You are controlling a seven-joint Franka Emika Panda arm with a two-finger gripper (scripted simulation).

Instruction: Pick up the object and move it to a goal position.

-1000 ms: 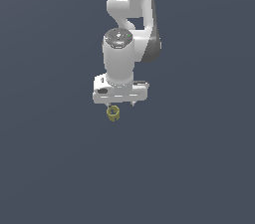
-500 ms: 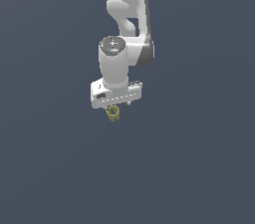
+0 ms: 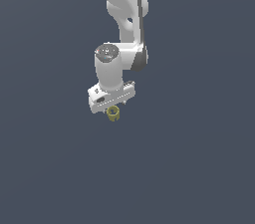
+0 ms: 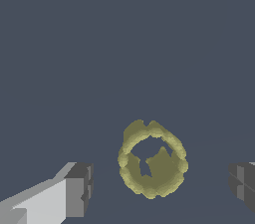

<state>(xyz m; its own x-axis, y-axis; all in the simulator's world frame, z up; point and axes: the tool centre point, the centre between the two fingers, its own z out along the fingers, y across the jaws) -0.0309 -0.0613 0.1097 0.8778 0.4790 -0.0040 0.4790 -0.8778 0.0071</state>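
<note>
The object (image 3: 113,113) is a tiny yellow-olive ring with a dark hole, directly under the white hand in the exterior view. My gripper (image 3: 112,108) points down over it. In the wrist view the ring (image 4: 152,159) sits between the two dark fingertips (image 4: 80,188), with a clear gap on each side. The gripper (image 4: 160,184) is open and neither fingertip touches the ring. I cannot tell whether the ring rests on the surface.
A plain dark blue-grey surface (image 3: 199,168) fills both views. The white arm (image 3: 124,14) rises from the hand toward the top of the exterior view. No other objects or edges show.
The wrist and hand shifted toward the exterior view's left and came down a little over the ring. The ring stayed where it was.
</note>
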